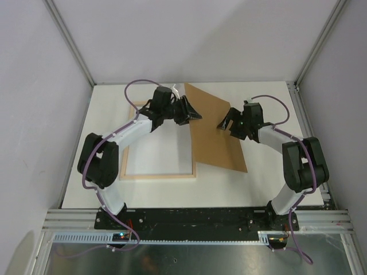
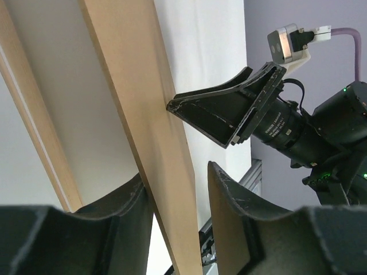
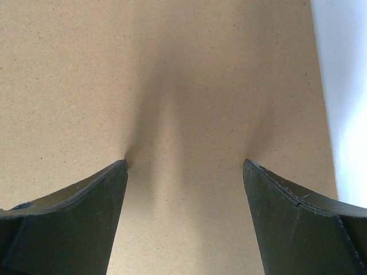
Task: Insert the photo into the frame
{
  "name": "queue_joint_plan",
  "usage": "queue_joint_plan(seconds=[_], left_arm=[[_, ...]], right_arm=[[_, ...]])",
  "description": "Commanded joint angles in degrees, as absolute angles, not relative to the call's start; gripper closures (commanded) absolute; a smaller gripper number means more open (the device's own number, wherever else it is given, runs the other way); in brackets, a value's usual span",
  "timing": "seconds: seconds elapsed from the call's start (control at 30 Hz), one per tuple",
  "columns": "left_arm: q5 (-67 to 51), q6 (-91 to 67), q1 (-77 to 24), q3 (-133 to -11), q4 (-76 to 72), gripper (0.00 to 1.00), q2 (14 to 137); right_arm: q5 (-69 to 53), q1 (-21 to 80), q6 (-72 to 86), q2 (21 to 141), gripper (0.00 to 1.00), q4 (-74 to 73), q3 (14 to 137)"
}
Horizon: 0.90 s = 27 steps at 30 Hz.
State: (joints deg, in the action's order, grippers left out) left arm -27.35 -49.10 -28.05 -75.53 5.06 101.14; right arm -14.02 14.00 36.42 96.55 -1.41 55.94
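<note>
The frame (image 1: pixel 157 173) lies flat on the left of the table, pale-wood side up, and its rail (image 2: pixel 34 126) also shows in the left wrist view. The photo is hidden in every view. A plain brown backing board (image 1: pixel 213 134) lies tilted to the right of the frame, its left edge lifted. My left gripper (image 1: pixel 194 113) straddles that raised edge (image 2: pixel 137 86). Its jaws (image 2: pixel 176 172) are open, with a gap on the right side. My right gripper (image 1: pixel 222 124) is open, both fingertips resting on the board's face (image 3: pixel 183 69).
White table (image 1: pixel 264 189) between grey walls, with a metal rail along the near edge (image 1: pixel 200 220). The right arm's wrist and cable (image 2: pixel 321 126) sit to the right of the board, facing the left gripper.
</note>
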Motion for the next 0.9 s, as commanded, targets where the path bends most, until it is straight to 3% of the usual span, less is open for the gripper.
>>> queue_joint_plan(seconds=[0.0,0.27,0.4,0.6,0.87], left_arm=[[-32.5,-48.8,-31.2,-77.8,4.1,0.57,100.9],[-31.5,-44.8,-31.2,-79.1,12.0,0.63,102.5],[-31.0,-43.8,-31.1,-79.5,14.6,0.76,102.9],[-31.0,-44.6,-31.1,-79.3,15.9,0.98,100.9],[-19.6,-51.9,-32.6,-75.1,16.2,1.00,90.8]], right_arm=[[-21.9,17.4,36.7,97.6,0.14,-7.9,54.3],[-19.4,18.4,35.9,98.0,0.14,-7.9,54.2],[-14.9,19.7,34.6,95.4,0.14,-9.9,54.9],[0.1,24.8,31.3,87.4,0.14,-19.1,58.9],[27.9,43.8,29.7,76.0,0.13,-32.9,69.0]])
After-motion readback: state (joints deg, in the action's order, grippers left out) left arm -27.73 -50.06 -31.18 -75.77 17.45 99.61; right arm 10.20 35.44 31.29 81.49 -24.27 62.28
